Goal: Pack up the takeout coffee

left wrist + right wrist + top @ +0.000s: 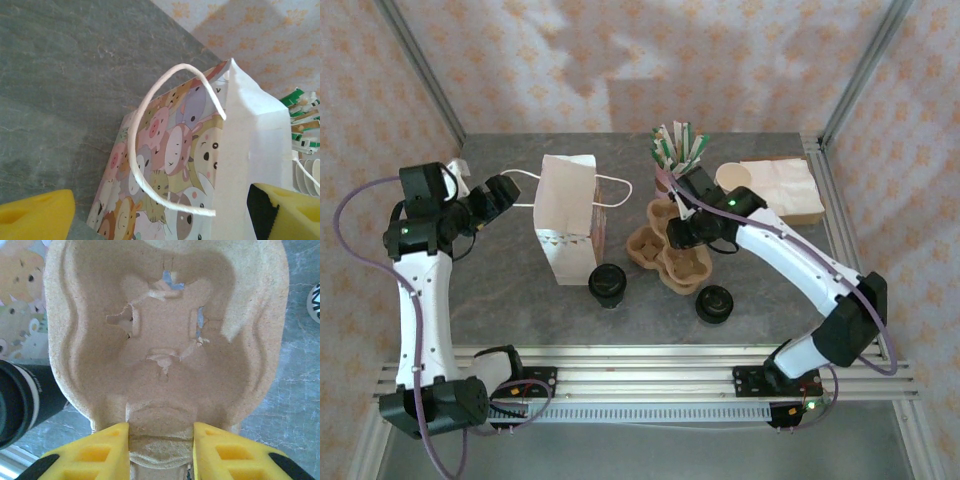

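Note:
Two takeout coffees, dark cups with black domed lids, stand in front: one (608, 283) by the bag's near corner, the other (714, 303) further right. The first also lies at the left edge of the right wrist view as a dark cup (17, 402). Two brown pulp cup carriers are between them, one held above the other, a little further back. My right gripper (678, 232) is over them, and its yellow fingers (102, 452) press both sides of the upper carrier's middle ridge (161, 440). My left gripper (505, 195) stands wide open beside the paper bag (568, 230), whose white cord handle (137, 165) loops between the fingers (37, 215).
The upright bag is printed with cartoon animals (175, 150). A holder of wrapped sticks (678, 148), a white paper cup stack (733, 178) and white napkins in a brown box (785, 188) sit at the back right. Metal frame posts border the table.

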`<action>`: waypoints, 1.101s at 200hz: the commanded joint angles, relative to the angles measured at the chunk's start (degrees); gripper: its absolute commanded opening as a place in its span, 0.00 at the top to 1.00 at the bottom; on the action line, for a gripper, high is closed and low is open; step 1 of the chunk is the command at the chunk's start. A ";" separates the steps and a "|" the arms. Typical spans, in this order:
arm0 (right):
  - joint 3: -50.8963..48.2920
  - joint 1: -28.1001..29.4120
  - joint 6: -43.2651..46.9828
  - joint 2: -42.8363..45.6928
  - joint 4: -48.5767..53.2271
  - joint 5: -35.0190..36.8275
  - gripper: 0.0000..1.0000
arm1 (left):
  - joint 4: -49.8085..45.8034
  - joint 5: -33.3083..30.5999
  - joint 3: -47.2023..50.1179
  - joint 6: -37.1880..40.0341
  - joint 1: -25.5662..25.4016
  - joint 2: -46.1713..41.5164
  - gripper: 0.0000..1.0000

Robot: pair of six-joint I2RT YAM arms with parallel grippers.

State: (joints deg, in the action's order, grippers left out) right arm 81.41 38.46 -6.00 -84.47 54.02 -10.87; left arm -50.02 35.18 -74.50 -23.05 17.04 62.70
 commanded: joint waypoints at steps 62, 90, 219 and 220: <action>9.54 -0.22 -4.67 2.51 4.93 3.56 0.68 | 6.31 10.95 4.27 -0.22 -1.45 3.82 0.20; 12.10 -0.22 -4.86 2.45 4.79 6.16 0.68 | 7.65 11.01 4.36 -1.23 -3.37 5.47 0.23; 31.35 -0.14 -9.57 -5.27 2.15 -0.27 0.68 | 11.46 11.08 -0.82 -3.34 -6.58 8.24 0.65; 31.36 -0.14 -9.61 -5.36 2.01 -0.37 0.68 | 11.45 11.06 -0.91 -3.33 -6.67 8.28 0.66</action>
State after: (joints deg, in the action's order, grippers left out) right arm 110.30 38.46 -13.45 -89.23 58.28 -8.19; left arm -40.38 45.71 -71.70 -26.98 10.85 70.54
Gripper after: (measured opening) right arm 0.323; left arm 0.398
